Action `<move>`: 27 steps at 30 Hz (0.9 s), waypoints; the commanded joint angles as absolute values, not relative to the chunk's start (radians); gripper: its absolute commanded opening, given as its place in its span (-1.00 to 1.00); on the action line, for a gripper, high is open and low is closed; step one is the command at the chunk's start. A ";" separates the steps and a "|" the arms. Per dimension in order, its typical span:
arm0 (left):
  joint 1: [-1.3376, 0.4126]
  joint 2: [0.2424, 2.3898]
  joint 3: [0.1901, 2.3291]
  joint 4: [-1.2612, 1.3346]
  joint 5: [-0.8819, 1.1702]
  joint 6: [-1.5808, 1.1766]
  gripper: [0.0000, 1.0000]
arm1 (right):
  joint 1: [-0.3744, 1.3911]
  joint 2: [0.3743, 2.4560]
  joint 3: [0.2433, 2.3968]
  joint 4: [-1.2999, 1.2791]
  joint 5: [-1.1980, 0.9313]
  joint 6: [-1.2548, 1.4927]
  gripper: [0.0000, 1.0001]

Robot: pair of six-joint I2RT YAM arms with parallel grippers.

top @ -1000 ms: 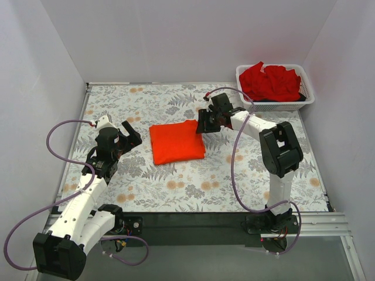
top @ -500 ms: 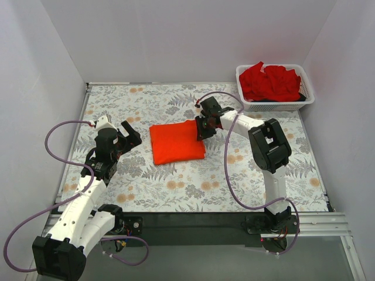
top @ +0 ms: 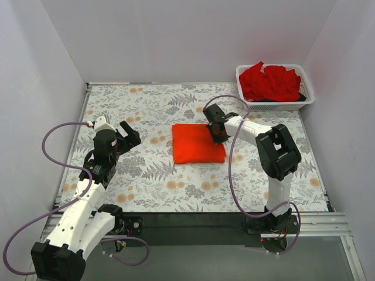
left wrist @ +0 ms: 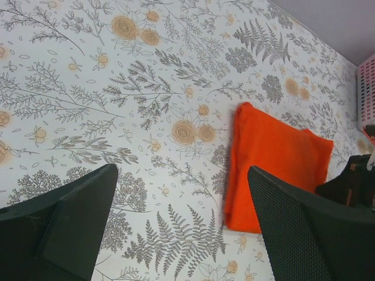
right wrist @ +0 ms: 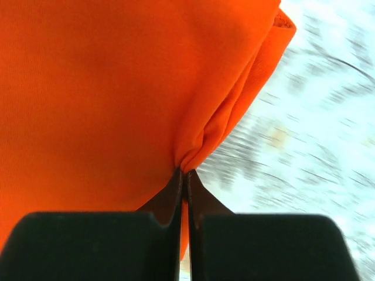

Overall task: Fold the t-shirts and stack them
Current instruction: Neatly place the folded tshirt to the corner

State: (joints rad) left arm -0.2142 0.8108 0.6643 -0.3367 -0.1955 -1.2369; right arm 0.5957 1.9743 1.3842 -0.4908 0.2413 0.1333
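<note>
1. Top external view: the folded orange-red t-shirt (top: 198, 144) lies flat near the middle of the table (top: 146, 105). The right gripper (top: 217, 134) meets its far right edge. The deeper red t-shirts (top: 270, 81) are heaped in the basket (top: 275, 106) at the far right corner. The left gripper (top: 126, 136) hangs well apart from the folded shirt.
2. Left wrist view: the jaws stand wide apart above the patterned table, holding nothing.
3. Right wrist view: the jaws are pressed together, pinching a fold of orange-red cloth at the shirt's edge.
</note>
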 commanded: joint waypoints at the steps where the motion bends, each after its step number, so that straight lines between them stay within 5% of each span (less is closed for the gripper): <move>1: -0.242 0.769 0.664 -0.342 -0.238 -1.218 0.85 | 0.523 1.921 1.272 -0.600 0.575 0.023 -0.97; 9: -0.314 0.703 0.660 -0.357 -0.327 -1.207 0.85 | 0.335 1.897 1.183 -0.529 0.843 -0.046 -0.97; 27: -0.376 0.719 0.663 -0.379 -0.385 -1.200 0.85 | 0.034 2.010 1.356 -0.298 0.993 -0.255 -0.97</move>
State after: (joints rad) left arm -0.3695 0.7132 0.6624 -0.3641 -0.3565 -1.2144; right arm 0.0650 2.0090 1.2980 -0.3748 0.9379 -0.2050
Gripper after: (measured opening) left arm 0.927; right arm 0.031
